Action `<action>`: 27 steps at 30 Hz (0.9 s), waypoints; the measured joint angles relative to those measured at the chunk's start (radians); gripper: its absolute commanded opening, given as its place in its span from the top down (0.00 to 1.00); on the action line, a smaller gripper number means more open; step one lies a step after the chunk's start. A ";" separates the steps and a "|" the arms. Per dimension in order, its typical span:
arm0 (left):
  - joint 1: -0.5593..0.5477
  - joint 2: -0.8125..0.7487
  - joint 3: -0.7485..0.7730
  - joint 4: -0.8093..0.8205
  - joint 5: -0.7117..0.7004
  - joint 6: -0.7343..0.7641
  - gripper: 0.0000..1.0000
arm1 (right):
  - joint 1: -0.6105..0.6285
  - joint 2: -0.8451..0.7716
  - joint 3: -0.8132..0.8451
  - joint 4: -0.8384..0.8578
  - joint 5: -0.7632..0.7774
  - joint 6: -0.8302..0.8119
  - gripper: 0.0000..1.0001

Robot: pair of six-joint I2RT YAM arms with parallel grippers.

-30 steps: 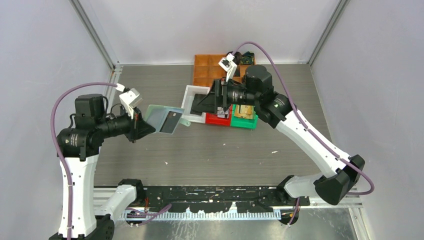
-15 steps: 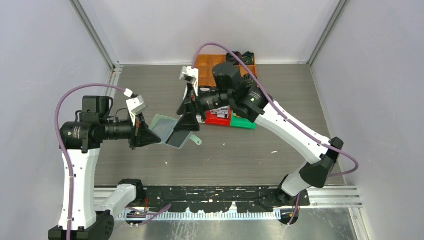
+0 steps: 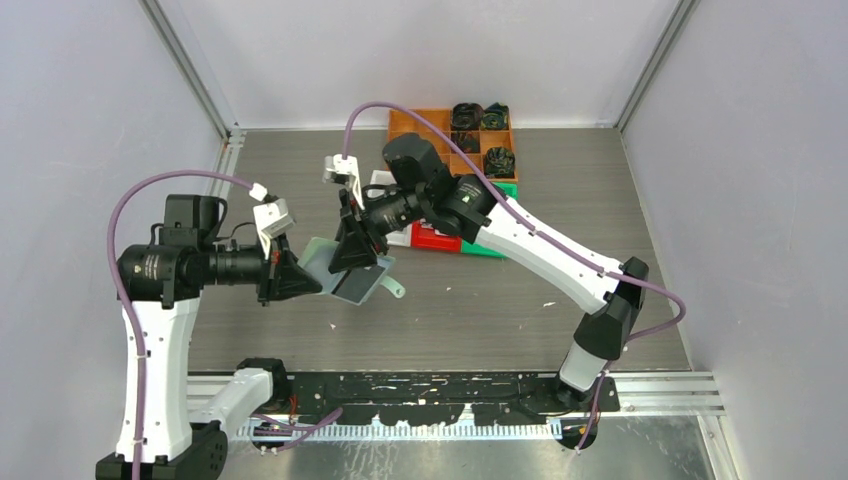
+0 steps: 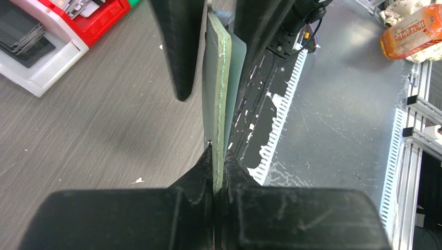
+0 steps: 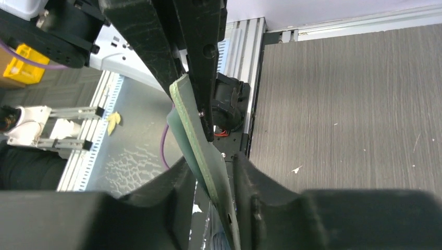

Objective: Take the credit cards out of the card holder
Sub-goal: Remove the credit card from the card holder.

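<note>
Above the counter (image 3: 480, 300), 2 hands on 1 card holder (image 3: 318, 256)!
The left hand (image 3: 312, 284) is clamped tight on the sage-green holder's near edge, and the holder sticks straight out past its fingertips. The right hand (image 3: 354, 264) sits narrow, 1 finger either side of the far end. Pinching or just short of it, I cannot tell.

likely a robotics lab (aluminium-framed enclosure (image 3: 190, 68))
</note>
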 measured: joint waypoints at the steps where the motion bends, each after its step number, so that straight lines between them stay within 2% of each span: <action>1: 0.000 0.000 0.002 0.000 0.000 0.001 0.85 | 0.002 0.006 0.001 0.000 -0.008 0.001 0.83; 2: 0.000 -0.002 0.002 0.002 -0.003 0.000 0.73 | 0.005 0.011 0.001 0.000 -0.015 0.003 0.92; 3: 0.000 -0.005 0.002 0.010 -0.008 -0.005 0.56 | 0.006 0.013 0.001 0.001 -0.020 0.010 0.98; 6: 0.000 -0.030 -0.003 0.103 -0.039 -0.085 0.08 | 0.006 0.016 0.000 0.015 -0.018 0.044 0.99; 7: 0.000 -0.042 -0.008 0.138 -0.048 -0.109 0.01 | 0.006 0.016 -0.007 0.039 -0.008 0.068 0.99; 10: 0.000 -0.093 -0.038 0.266 -0.087 -0.236 0.00 | -0.001 -0.005 -0.068 0.167 0.030 0.167 0.99; 18: 0.000 -0.160 -0.087 0.478 -0.100 -0.542 0.00 | -0.106 -0.127 -0.377 0.728 0.132 0.617 0.99; 22: 0.000 -0.198 -0.156 0.584 -0.097 -0.694 0.00 | -0.138 -0.145 -0.434 0.977 0.164 0.819 0.99; 27: 0.000 -0.236 -0.175 0.671 -0.097 -0.822 0.00 | -0.140 -0.168 -0.471 1.177 0.183 0.987 0.99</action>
